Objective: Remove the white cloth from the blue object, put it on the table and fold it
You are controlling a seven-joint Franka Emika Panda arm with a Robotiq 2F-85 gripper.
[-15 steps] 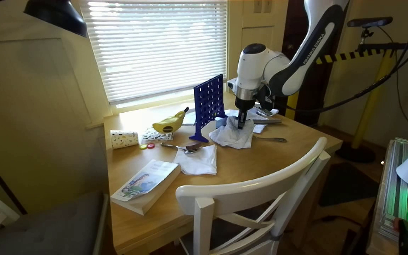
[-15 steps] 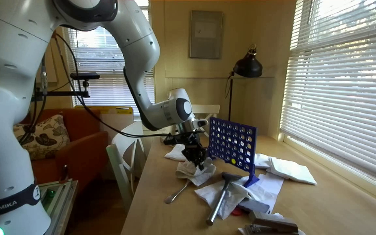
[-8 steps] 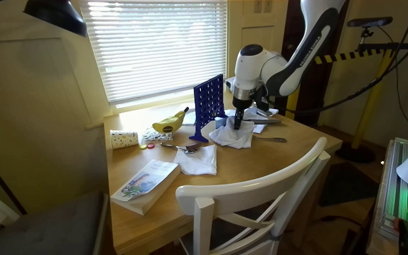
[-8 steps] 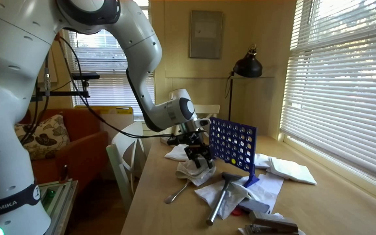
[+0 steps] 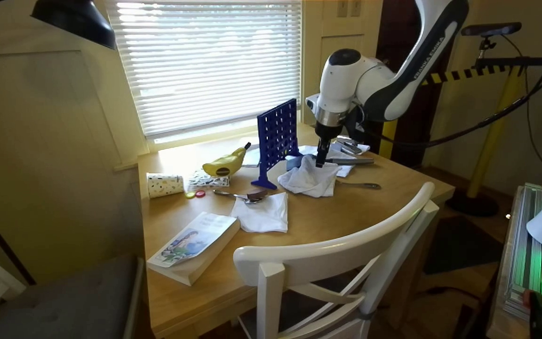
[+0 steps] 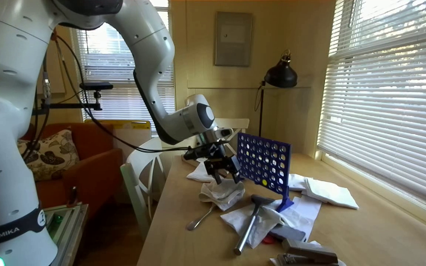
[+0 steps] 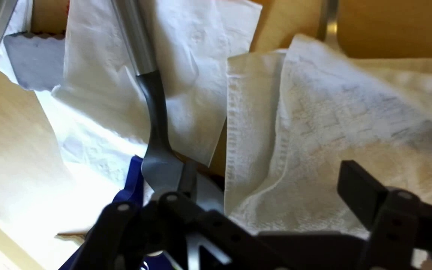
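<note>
The white cloth [image 5: 307, 182] lies crumpled, with folded-over edges, on the wooden table [image 5: 346, 216], beside the upright blue object [image 5: 276, 134]. In an exterior view the blue rack [image 6: 264, 162] stands apart from the cloth [image 6: 223, 195]. My gripper [image 6: 227, 181] is just above the cloth with its fingers spread; whether a tip still touches the fabric I cannot tell. From the wrist, the gripper [image 7: 270, 183] has nothing pinched between its jaws, and the cloth [image 7: 313, 123] spreads below them. Only a foot and a low part of the blue object [image 7: 135, 180] show there.
A grey-headed utensil with a metal handle [image 6: 248, 229] lies over white paper by the rack. A piece of cutlery [image 6: 200, 218] pokes from under the cloth. A napkin [image 5: 268, 216], a book [image 5: 195, 247], a banana pouch [image 5: 226, 165] and a white chair [image 5: 337, 259] are nearby.
My gripper has spread its fingers and let go of the cloth. It rose a little, nearly straight up. The cloth has stayed in place.
</note>
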